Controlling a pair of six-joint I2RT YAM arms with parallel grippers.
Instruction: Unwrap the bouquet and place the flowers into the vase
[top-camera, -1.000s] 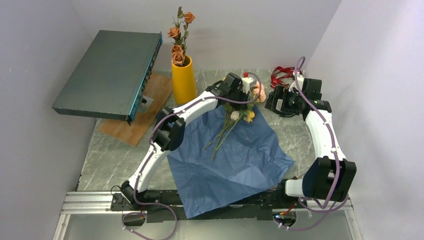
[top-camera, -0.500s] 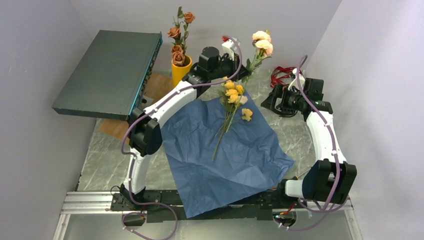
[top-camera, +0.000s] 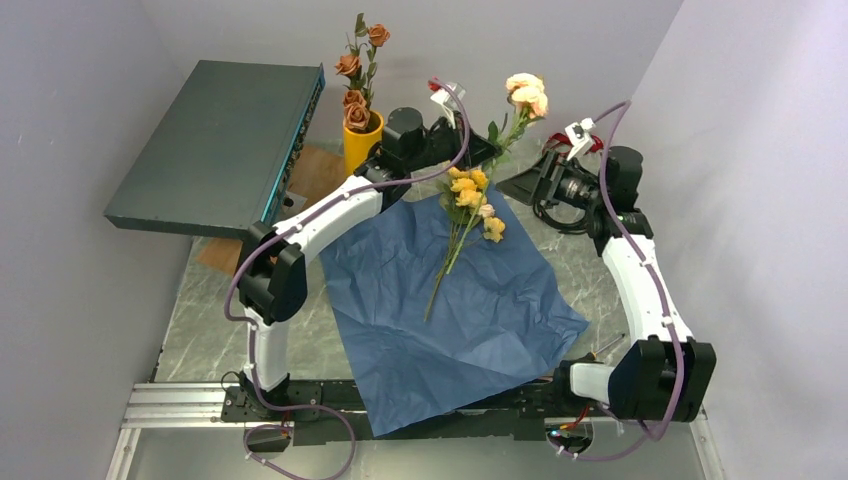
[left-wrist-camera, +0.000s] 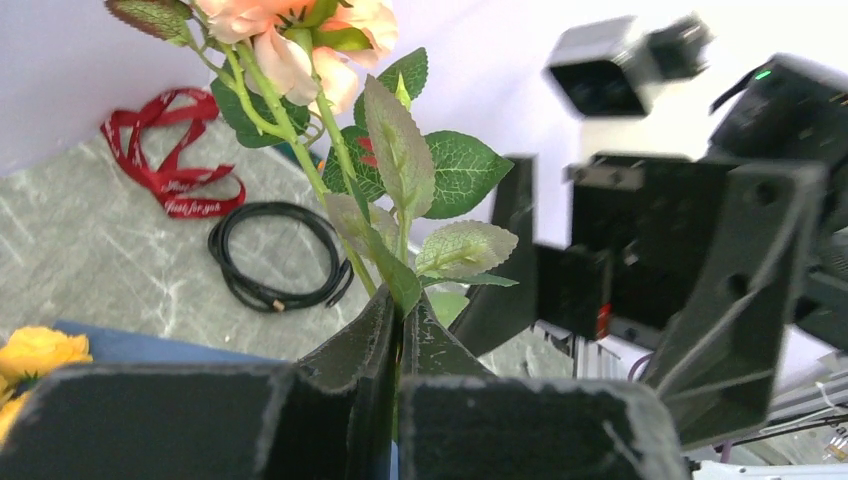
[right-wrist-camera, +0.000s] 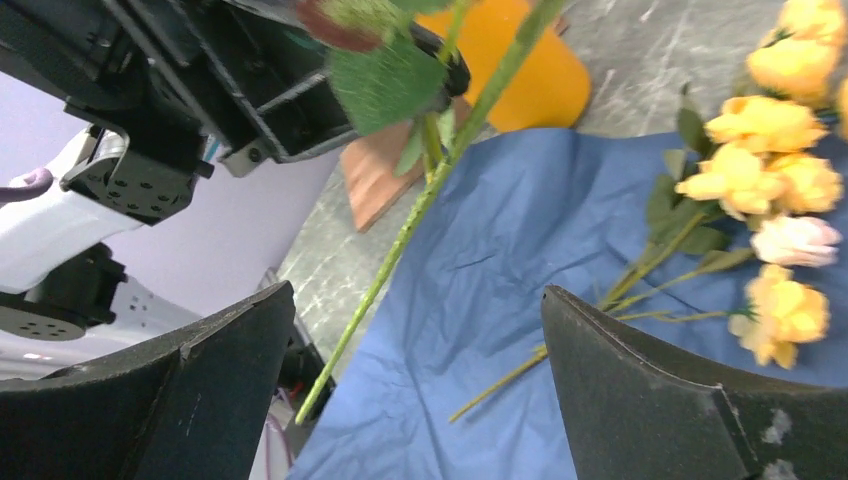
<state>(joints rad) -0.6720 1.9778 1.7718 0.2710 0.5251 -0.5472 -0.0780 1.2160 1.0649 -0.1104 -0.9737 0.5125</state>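
The bouquet is undone: its blue paper lies spread flat on the table. Yellow roses and a small pink one rest on the paper's far edge, stems pointing toward me. My left gripper is shut on the green stem of a peach rose sprig, whose blooms stand high above the table. The orange-yellow vase stands just left of that gripper and holds brown-orange roses. My right gripper hangs open beside the sprig; the held stem crosses in front of its spread fingers.
A grey flat box leans at the back left over a wooden board. A red ribbon and a coiled black cable lie on the marble at the back right. Walls close in on both sides.
My left arm has lifted the peach sprig off the paper and carried it up and back, near the vase. My right gripper has risen and turned toward the sprig, staying open.
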